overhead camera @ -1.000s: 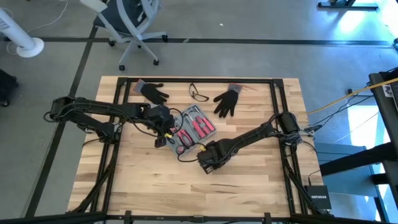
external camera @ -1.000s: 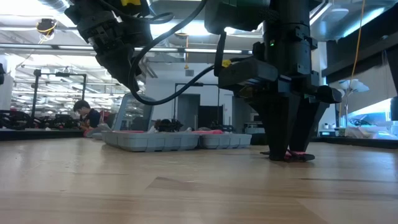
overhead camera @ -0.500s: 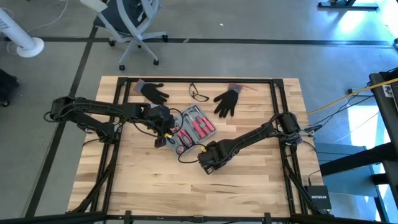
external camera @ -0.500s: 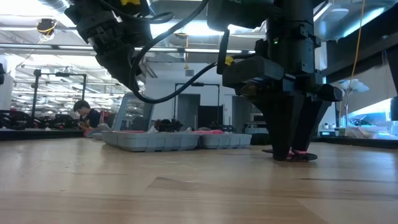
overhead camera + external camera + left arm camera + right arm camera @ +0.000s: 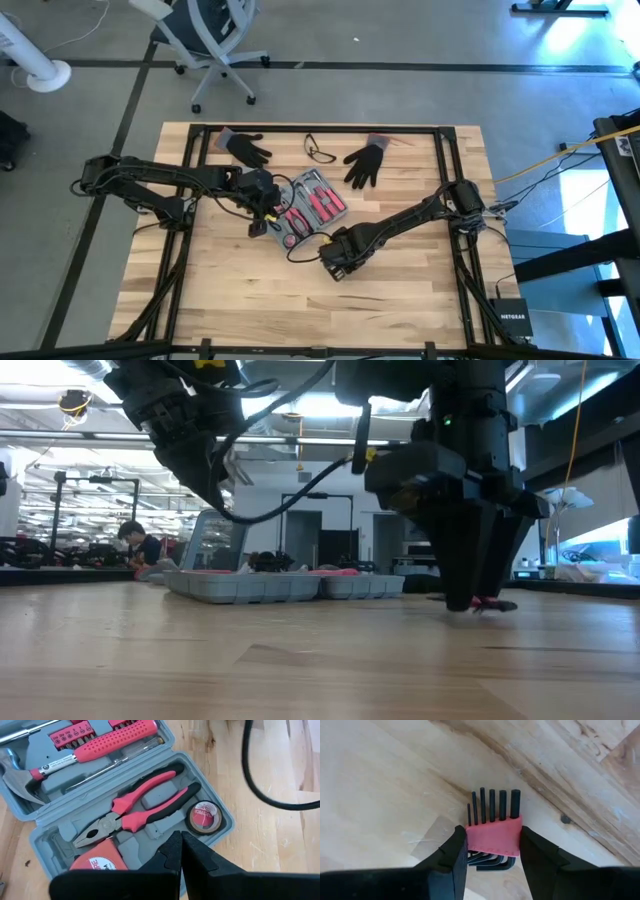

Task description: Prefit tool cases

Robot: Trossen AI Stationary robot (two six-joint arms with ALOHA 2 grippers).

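The blue-grey tool case (image 5: 312, 205) lies open on the wooden table, with pliers (image 5: 135, 812), a hammer, a screwdriver, a tape measure and a tape roll in its recesses. My left gripper (image 5: 181, 845) hangs shut over the case's near edge (image 5: 268, 214) and touches nothing. To the case's near right, my right gripper (image 5: 335, 264) points straight down, its fingers on a set of black hex keys in a pink holder (image 5: 492, 836). The set is just clear of the table (image 5: 492, 603). My right gripper pinches the pink holder's two short sides (image 5: 516, 837) between its two fingers, coming from above and pointing down. The black keys stick out of the holder beyond the fingers. The set hangs just above the wood.
Two black gloves (image 5: 246, 148) (image 5: 365, 161) and safety glasses (image 5: 320, 152) lie along the far edge. A black cable (image 5: 300, 250) loops above the table by the right gripper. A person (image 5: 135, 542) sits in the room behind. Bare wood spreads toward the near edge.
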